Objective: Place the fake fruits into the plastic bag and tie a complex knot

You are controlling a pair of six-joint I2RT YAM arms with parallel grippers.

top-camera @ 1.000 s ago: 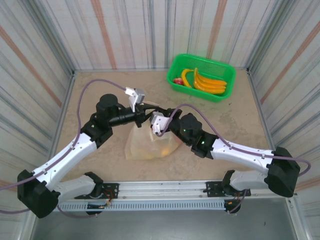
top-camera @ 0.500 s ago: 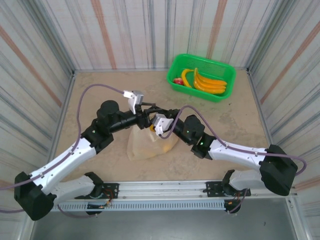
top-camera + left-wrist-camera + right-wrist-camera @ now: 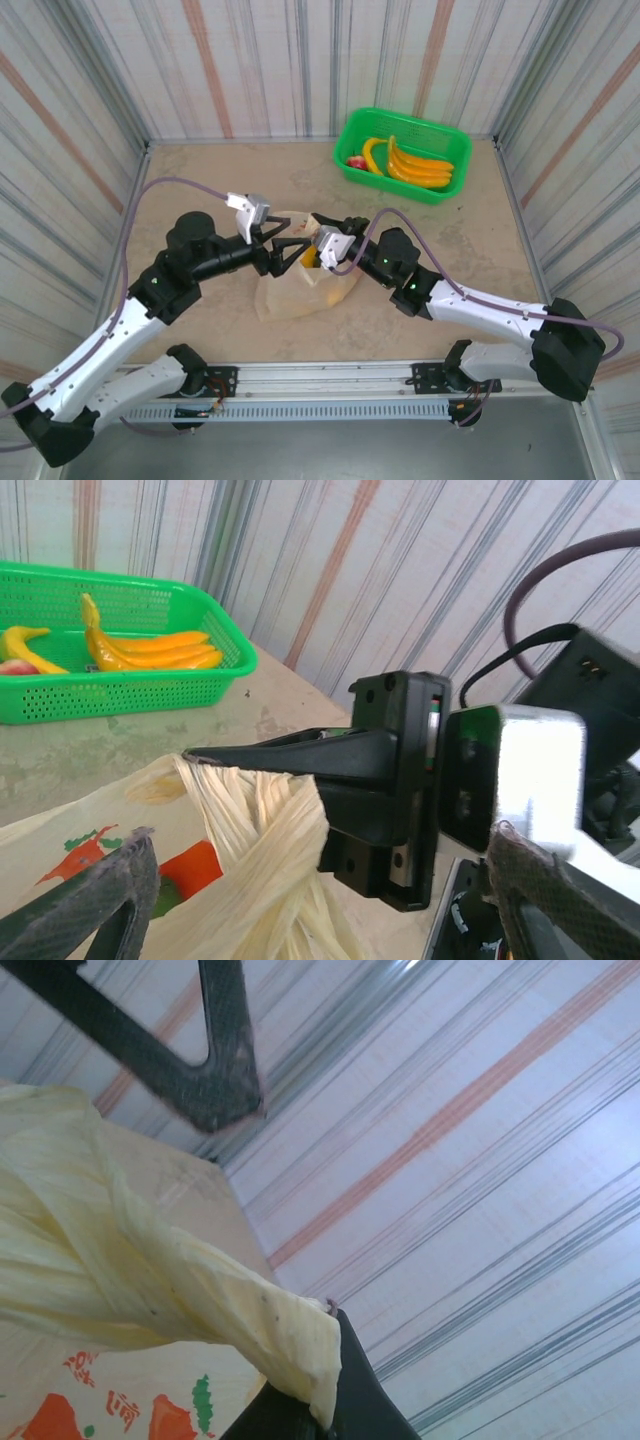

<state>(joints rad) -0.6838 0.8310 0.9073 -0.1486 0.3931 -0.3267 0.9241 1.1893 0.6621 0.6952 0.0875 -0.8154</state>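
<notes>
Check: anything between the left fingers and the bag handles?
Nothing visible. The twisted handles sit right between the open left fingers; the right fingers pinch their end just beyond.

- Plastic bag [image 3: 295,290] at the middle of the table [image 3: 480,230], closer to the near edge than to the far one.
- Basket [image 3: 450,143] in the far right corner, well apart from the bag.
- Bananas [image 3: 415,168] in the basket, along its middle; one more fruit [image 3: 355,161] at its left end, just beside them.
- Left gripper [image 3: 290,243] over the bag's far left part, right gripper [image 3: 312,225] just to its right, tips facing.
- Handle strips [image 3: 265,830] up from the bag's top, between the two grippers, touching the right one's fingers.
</notes>
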